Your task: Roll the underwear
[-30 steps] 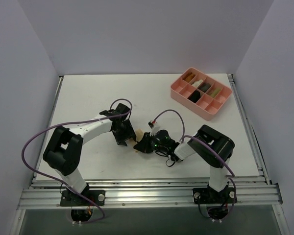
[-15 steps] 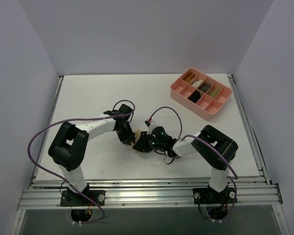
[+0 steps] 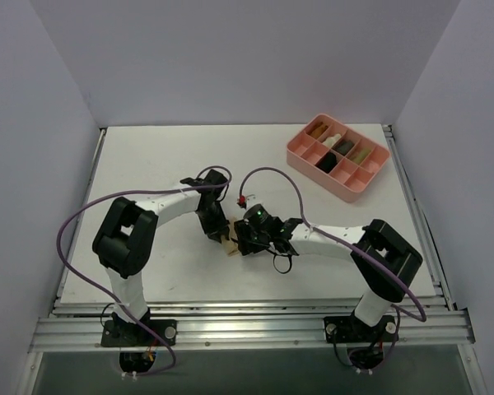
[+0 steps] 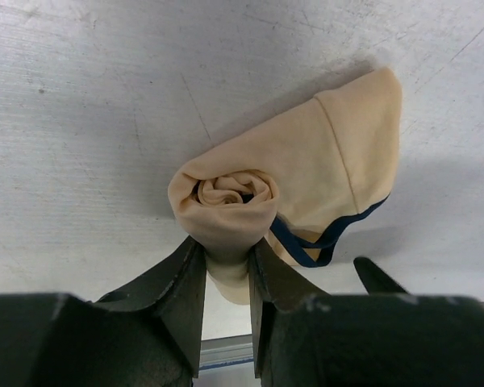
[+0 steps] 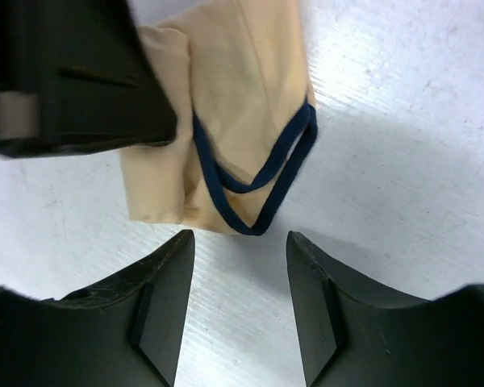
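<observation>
The half-rolled underwear [image 4: 306,177] sits pinched in the left tool [image 4: 224,251].

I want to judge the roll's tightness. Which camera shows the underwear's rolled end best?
The left wrist view: the underwear shows its spiral end, pinched by the left hand. The right wrist view shows only the loose flap and dark trim beyond the open right hand. The top view shows a tan scrap between both hands.

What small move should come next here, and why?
Probably the left gripper should rotate, winding in more cloth: it is shut on the rolled end of the underwear, and a flat flap with dark trim lies unrolled on the table, just ahead of the open right gripper.
</observation>
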Controlling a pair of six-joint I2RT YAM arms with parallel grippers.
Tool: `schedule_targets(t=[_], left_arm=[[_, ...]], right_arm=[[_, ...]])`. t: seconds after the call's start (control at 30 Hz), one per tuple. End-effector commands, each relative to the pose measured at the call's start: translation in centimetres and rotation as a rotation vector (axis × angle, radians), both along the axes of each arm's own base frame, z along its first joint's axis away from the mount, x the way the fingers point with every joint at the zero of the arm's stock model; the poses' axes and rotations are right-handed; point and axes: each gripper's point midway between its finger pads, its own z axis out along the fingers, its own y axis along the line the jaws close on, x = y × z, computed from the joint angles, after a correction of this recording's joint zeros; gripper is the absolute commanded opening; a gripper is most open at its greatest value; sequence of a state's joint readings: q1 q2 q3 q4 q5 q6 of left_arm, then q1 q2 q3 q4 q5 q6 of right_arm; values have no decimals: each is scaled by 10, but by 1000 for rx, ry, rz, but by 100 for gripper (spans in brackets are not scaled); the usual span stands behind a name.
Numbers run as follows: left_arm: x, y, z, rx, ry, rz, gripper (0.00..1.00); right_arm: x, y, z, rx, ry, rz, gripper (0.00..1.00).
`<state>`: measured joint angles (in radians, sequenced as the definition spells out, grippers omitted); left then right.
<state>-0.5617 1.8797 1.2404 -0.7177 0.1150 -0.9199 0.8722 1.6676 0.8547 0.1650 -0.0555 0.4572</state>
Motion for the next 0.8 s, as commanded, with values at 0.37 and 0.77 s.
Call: schedule_targets(t=[0.37,0.77], left_arm=[[-12,12,-23,158,147,-58,17],[-10,2,-13,162,142,-70,17]], right_arm=[[-8,42,20,-284,-281,192,50],[8,43,5,-544,-418,205,49]])
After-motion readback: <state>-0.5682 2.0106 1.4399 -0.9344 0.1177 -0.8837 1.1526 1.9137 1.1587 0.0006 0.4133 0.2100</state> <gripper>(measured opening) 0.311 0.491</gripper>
